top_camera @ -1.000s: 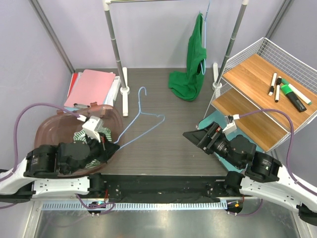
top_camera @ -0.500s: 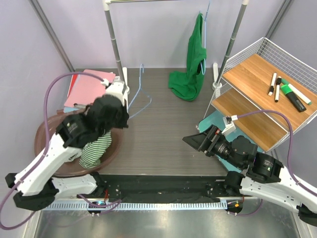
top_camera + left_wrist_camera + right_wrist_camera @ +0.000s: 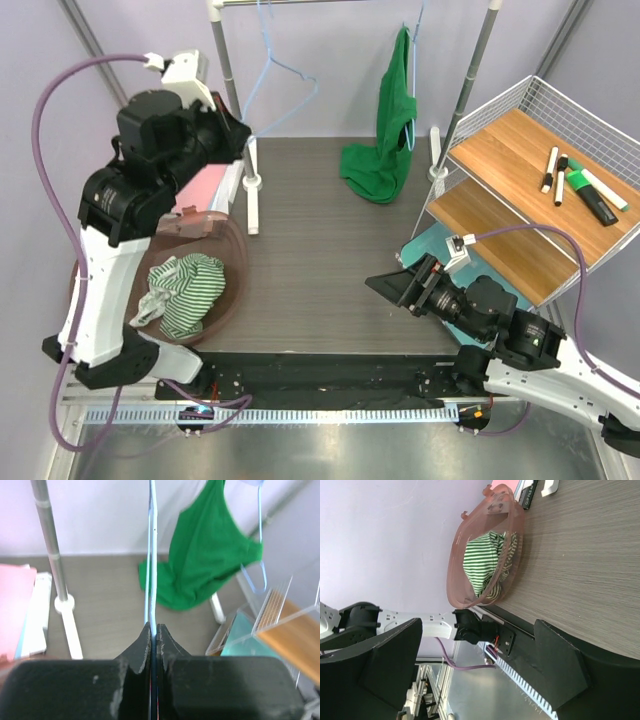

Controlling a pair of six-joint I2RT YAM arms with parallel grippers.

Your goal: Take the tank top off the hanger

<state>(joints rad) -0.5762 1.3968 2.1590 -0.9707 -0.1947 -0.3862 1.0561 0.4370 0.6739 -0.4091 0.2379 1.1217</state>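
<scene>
A green tank top (image 3: pixel 385 120) hangs from a light blue hanger (image 3: pixel 415 30) at the right end of the rail, its lower part bunched on the table. The left wrist view shows the tank top (image 3: pixel 205 555) to the right, ahead of my fingers. My left gripper (image 3: pixel 243 130) is raised at the back left, shut on the wire of a second, bare blue hanger (image 3: pixel 275 80). That wire (image 3: pixel 152 555) runs straight up from between the closed jaws (image 3: pixel 154 626). My right gripper (image 3: pixel 375 285) stays raised at the front right, open and empty (image 3: pixel 477 624), pointing left.
A brown basin (image 3: pixel 225 235) at the front left holds a striped garment (image 3: pixel 185 290). Pink folders (image 3: pixel 205 185) lie behind it. The rack's two posts (image 3: pixel 232 90) (image 3: pixel 465 90) stand at the back. A wire shelf with wooden boards (image 3: pixel 520 150) and markers (image 3: pixel 580 185) fills the right.
My left arm rose from the basin up and back toward the rail, carrying the bare hanger higher. The striped garment stayed in the basin. The right arm hardly moved.
</scene>
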